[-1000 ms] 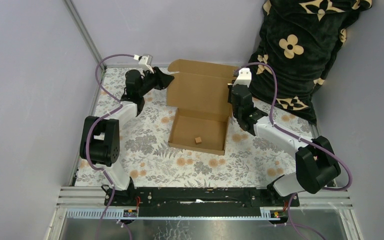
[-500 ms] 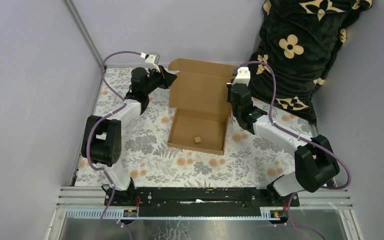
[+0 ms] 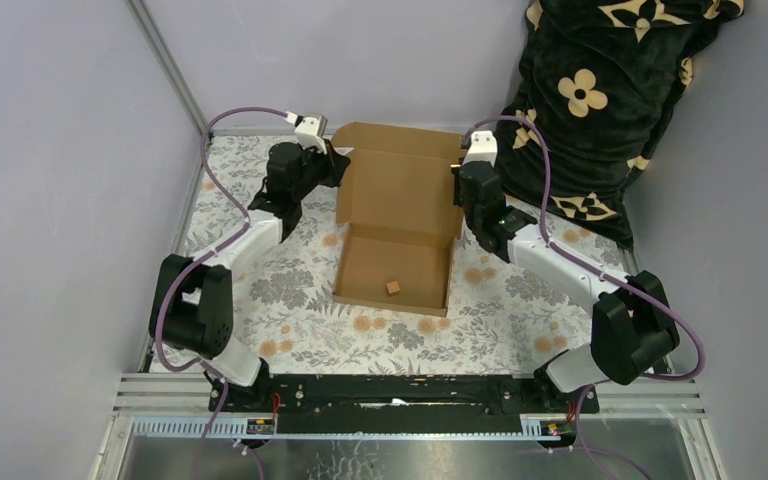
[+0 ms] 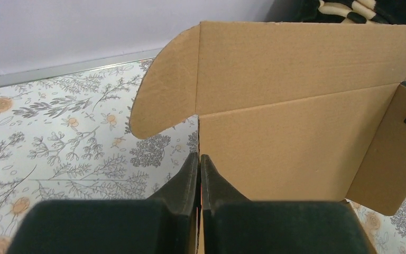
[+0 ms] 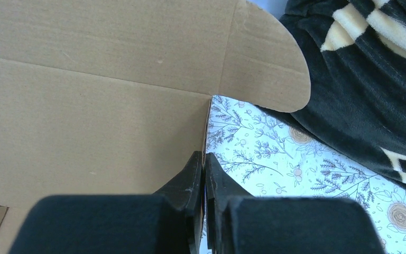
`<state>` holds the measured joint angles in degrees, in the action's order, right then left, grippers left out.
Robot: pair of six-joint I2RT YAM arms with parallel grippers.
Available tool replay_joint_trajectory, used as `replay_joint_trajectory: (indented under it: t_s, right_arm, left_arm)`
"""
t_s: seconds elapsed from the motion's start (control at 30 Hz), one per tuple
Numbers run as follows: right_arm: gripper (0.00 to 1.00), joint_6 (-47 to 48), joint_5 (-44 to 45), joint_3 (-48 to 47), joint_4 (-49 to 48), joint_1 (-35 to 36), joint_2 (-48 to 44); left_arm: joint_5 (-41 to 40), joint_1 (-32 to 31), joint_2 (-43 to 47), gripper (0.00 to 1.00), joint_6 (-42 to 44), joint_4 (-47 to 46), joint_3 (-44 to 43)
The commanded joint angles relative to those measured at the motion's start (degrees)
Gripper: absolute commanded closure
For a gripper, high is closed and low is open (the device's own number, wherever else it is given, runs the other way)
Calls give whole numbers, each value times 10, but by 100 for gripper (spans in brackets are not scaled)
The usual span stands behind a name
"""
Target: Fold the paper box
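Roughly at the centre of the top view sits the paper box (image 3: 400,215), plain brown corrugated cardboard on a floral-patterned worktop (image 3: 290,300). Its shallow tray lies flat toward the lower part of the frame. Its lid stands raised behind the tray, toward the back wall.

Two robot arms reach in from the bottom edge. The left arm (image 3: 260,215) comes to the lid's left edge. In the left wrist view the left jaws are together, pinching that thin cardboard edge between them. The right arm (image 3: 550,260) comes to the lid's right edge. In the right wrist view the right jaws are likewise clamped on the cardboard there.

The step in hand looks like bringing the lid forward and down over the tray. To do it well, both arms should probably swing at the same pace, so the hinge crease bends evenly and the lid does not twist. Each grip is narrow and near the edge, so a slow, level arc would lessen the chance of slipping. The lid's flaps likely need guiding inside the tray walls, not over them.

Counted: one box, two arms. One small brown cube (image 3: 393,288) rests inside the tray. One rounded flap (image 4: 164,90) shows at the lid's corner in the left wrist view, and one (image 5: 264,58) in the right. One black blanket with cream flowers (image 3: 600,100) fills the upper right.
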<state>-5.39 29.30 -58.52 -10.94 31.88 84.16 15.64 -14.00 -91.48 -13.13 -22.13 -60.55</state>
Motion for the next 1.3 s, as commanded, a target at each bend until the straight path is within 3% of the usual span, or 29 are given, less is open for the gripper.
replay_joint_trajectory:
  t_s: [0.0,0.53,1.27]
  right_arm:
    - [95,-8,-29,-59,78,-1,-10]
    - [76,-59,-170,-215,287,-61,40]
    - [72,-60,-223,-267,293,-100,84]
  left_arm:
    - [-54,-11,46,94,18,-7,22]
    - [-72,-23,83,96,17,-25,55]
    - [-71,-23,78,98,26,-35,59]
